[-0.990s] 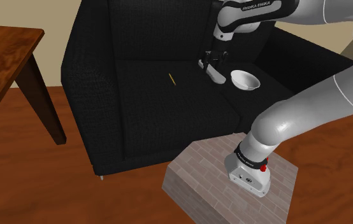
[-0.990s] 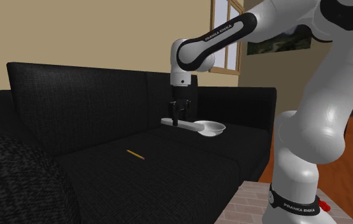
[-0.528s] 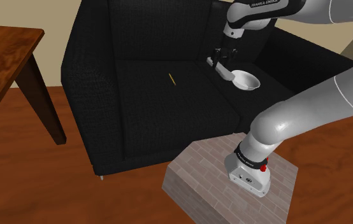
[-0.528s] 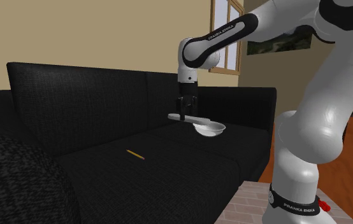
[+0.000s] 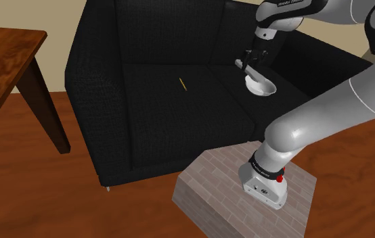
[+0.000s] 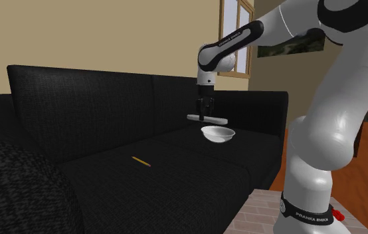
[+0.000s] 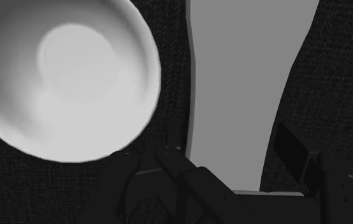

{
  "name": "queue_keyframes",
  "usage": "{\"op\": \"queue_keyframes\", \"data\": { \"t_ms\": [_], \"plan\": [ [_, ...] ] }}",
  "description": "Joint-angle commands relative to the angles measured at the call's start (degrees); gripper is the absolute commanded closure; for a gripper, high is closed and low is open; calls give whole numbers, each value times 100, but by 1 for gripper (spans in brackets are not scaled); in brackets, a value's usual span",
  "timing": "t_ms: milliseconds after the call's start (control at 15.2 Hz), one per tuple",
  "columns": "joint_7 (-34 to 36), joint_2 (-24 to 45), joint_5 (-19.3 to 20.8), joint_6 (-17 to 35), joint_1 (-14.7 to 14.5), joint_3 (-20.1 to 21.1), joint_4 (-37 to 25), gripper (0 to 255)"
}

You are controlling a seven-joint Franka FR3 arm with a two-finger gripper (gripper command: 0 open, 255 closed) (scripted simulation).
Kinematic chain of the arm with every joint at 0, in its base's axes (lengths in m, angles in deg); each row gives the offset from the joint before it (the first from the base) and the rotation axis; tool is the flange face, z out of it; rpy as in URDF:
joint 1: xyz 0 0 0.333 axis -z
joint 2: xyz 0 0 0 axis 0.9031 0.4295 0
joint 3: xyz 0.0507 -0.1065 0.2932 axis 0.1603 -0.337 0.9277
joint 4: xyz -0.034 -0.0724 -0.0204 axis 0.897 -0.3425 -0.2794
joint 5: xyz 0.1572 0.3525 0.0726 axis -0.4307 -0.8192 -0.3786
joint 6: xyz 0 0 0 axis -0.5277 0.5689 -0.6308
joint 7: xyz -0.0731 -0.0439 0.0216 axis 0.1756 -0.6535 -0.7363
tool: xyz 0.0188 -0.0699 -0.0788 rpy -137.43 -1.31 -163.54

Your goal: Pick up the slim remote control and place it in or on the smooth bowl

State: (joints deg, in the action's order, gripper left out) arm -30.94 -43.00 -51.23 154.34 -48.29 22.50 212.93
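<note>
A slim light-grey remote (image 6: 219, 120) hangs level above the black sofa seat, clasped by my shut gripper (image 6: 206, 114). A smooth white bowl (image 6: 218, 134) rests on the seat cushion just below it. In the shoulder view my gripper (image 5: 252, 65) holds the remote (image 5: 240, 63) right above the bowl (image 5: 262, 86). In the wrist view the remote (image 7: 245, 83) runs away from my gripper (image 7: 229, 153) between the black fingers (image 7: 169, 156). There the bowl (image 7: 67, 76) lies beside the remote, not straight under it.
A thin yellow pencil (image 5: 182, 83) lies on the left cushion of the black sofa (image 5: 152, 101). A wooden table (image 5: 3, 54) stands at the shoulder view's left. The sofa's backrest (image 6: 96, 106) and armrest (image 5: 328, 67) rise close around the bowl.
My gripper has carried the remote toward the shoulder view's right, from beside the bowl to above it. The bowl and pencil have not moved.
</note>
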Motion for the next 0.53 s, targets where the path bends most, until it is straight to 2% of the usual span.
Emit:
{"op": "queue_keyframes", "data": {
  "t_ms": [0, 462],
  "plan": [
    [-314, 107, 27, -3, 85, -218, -132, 255],
    [-1493, 858, -185, -29, 290, -1030, -928, 255]
  ]
}}
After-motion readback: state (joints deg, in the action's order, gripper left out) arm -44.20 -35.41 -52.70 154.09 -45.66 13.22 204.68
